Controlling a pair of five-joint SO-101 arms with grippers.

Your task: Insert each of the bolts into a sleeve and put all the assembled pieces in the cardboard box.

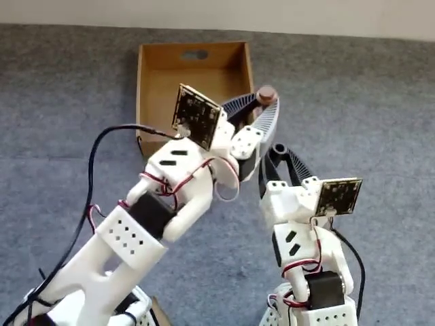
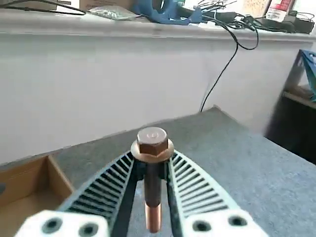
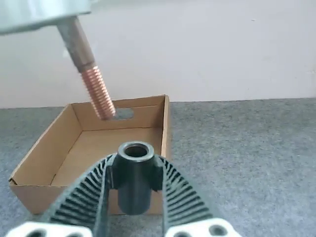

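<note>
The left tool [image 2: 152, 164] grasped a bolt [image 2: 152, 142] by its shank, above the right wall of the box [image 3: 148, 114]. The right tool [image 3: 136, 170] grasped an upright sleeve [image 3: 135, 185] just off the box's near right corner.

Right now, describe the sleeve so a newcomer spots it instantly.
Start at the cardboard box on the grey mat. Beside it, the right gripper holds the sleeve upright. It is a short dark hollow tube, unlike the copper-threaded bolt poised above it.

Bright, soft, even light falls from above; the cardboard box [image 1: 163, 75] walls cast faint shadows inside; the bolt [image 2: 152, 140] head shows a mild highlight.
</note>
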